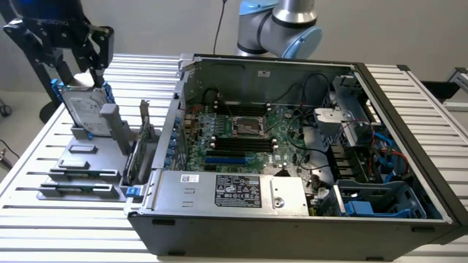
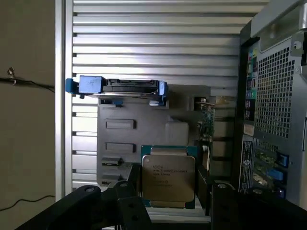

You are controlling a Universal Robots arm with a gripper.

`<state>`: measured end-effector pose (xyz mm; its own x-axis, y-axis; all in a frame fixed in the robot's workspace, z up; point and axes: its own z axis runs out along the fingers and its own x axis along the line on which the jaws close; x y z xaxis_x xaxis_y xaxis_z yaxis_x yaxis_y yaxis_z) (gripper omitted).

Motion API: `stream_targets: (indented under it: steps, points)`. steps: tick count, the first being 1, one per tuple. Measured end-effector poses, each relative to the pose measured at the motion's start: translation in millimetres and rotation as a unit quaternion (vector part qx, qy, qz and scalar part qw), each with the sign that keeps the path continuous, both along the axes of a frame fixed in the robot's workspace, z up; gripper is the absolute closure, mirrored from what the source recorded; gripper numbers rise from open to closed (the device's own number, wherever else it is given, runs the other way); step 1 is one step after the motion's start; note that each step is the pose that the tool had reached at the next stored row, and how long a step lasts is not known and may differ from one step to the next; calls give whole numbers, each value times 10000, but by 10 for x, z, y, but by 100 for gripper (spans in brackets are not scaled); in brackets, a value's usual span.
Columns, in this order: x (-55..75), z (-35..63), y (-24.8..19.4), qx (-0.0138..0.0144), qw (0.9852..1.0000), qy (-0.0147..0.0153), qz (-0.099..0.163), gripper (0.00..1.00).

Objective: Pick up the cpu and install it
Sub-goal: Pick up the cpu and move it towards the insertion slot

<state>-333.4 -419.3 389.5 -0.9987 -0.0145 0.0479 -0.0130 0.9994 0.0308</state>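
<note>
The cpu [image 2: 168,178] is held flat between the jaws, pinched by opposite edges, the gripper [image 2: 169,188] spread wide around it; the tray [image 2: 144,112] is seen beyond. Light, stiff and fragile, it is judged: edges only.

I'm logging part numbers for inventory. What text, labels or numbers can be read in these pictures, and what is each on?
Nothing can be read letter for letter.
cpu: several printed lines on its metal top, too blurred.
power supply label: print and symbols, too small.
white sticker beside it: too small.
end effector: pale lettering on its body, blurred.
computer case: rear stickers, unreadable.
</note>
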Motion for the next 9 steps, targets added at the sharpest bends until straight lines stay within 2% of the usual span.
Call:
stream_targets:
  steps: [9]
  points:
    - [409, 2, 18, 0, 10000, 5, 1, 45]
